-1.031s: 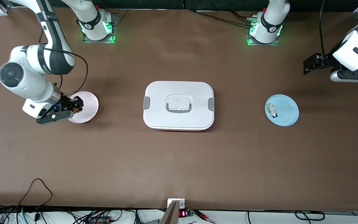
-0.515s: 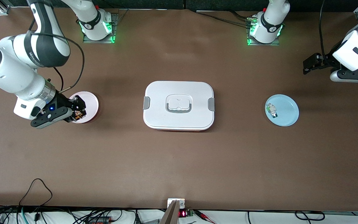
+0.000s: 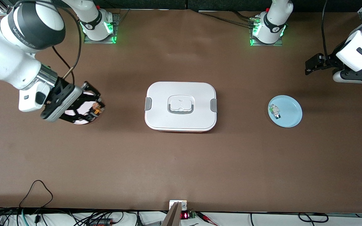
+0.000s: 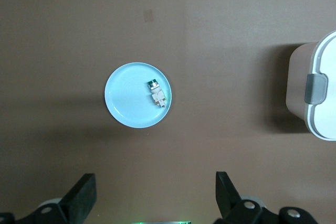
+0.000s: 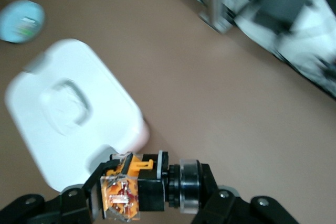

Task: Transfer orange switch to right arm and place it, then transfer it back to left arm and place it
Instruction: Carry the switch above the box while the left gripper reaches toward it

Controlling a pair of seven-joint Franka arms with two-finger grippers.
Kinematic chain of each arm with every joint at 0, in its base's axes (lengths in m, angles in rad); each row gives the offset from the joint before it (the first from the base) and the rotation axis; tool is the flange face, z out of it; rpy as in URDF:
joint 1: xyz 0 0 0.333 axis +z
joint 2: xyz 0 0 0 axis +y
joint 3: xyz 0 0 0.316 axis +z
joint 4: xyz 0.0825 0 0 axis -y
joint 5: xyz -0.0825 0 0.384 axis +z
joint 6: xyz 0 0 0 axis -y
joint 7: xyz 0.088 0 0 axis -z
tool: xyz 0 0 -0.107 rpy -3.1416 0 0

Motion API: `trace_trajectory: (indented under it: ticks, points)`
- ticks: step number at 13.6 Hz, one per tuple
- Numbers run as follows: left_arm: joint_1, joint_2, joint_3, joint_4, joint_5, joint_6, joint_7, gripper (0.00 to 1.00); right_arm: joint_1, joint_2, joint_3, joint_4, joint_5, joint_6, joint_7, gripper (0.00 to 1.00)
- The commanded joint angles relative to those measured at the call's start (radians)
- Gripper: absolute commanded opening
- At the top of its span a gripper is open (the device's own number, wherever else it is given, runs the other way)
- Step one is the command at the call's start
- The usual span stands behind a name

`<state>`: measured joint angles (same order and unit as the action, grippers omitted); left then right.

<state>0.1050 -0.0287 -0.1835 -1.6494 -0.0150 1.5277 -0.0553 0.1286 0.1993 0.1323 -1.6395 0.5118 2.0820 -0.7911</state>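
Note:
My right gripper (image 3: 95, 108) is shut on the orange switch (image 3: 97, 109), a small black block with an orange cap, and holds it in the air over the pink plate (image 3: 79, 122). In the right wrist view the orange switch (image 5: 140, 188) sits clamped between the jaws of my right gripper (image 5: 149, 195), with the white box (image 5: 73, 129) past it. The box (image 3: 181, 106), lid on, stands mid-table. My left gripper (image 3: 310, 65) waits open at the left arm's end of the table, with nothing between the fingers of my left gripper (image 4: 153, 198).
A light blue plate (image 3: 291, 114) carrying a small green-and-white component (image 3: 274, 111) lies toward the left arm's end; the left wrist view shows this blue plate (image 4: 128, 100), the component (image 4: 156, 93) and the box's clasp end (image 4: 315, 90). Cables run along the table's nearest edge.
My right gripper has risen from the pink plate with the orange switch in it and swung toward the box. The left arm has not moved.

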Motion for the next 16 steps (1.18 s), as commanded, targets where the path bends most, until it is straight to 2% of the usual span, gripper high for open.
trace_trajectory:
  ticks: [1, 2, 5, 8, 10, 12, 16]
  points:
    - [0.007, 0.01, -0.002, 0.007, -0.014, -0.014, 0.0, 1.0, 0.0, 0.009, 0.017, 0.015, 0.218, -0.014, -0.205, 0.28]
    - [0.007, 0.012, -0.002, 0.007, -0.016, -0.015, -0.001, 1.0, 0.006, 0.012, 0.02, 0.015, 0.272, -0.016, -0.285, 0.28]
    - [0.044, 0.019, -0.002, 0.007, -0.133, -0.058, -0.001, 1.0, 0.006, 0.034, 0.021, 0.015, 0.448, -0.029, -0.486, 0.28]
    - [0.076, 0.042, -0.001, 0.0, -0.305, -0.087, -0.003, 1.0, 0.008, 0.074, 0.021, 0.015, 0.65, -0.051, -0.718, 0.28]
    - [0.108, 0.091, -0.002, -0.006, -0.472, -0.121, -0.001, 1.0, 0.023, 0.109, 0.021, 0.015, 0.793, -0.065, -0.882, 0.28]
    - [0.113, 0.176, -0.002, -0.007, -0.706, -0.138, -0.001, 1.0, 0.045, 0.14, 0.021, 0.014, 0.923, -0.069, -1.003, 0.28]
    - [0.091, 0.321, -0.019, -0.007, -1.138, -0.077, -0.015, 1.0, 0.109, 0.196, 0.021, 0.015, 1.089, -0.112, -1.065, 0.28]
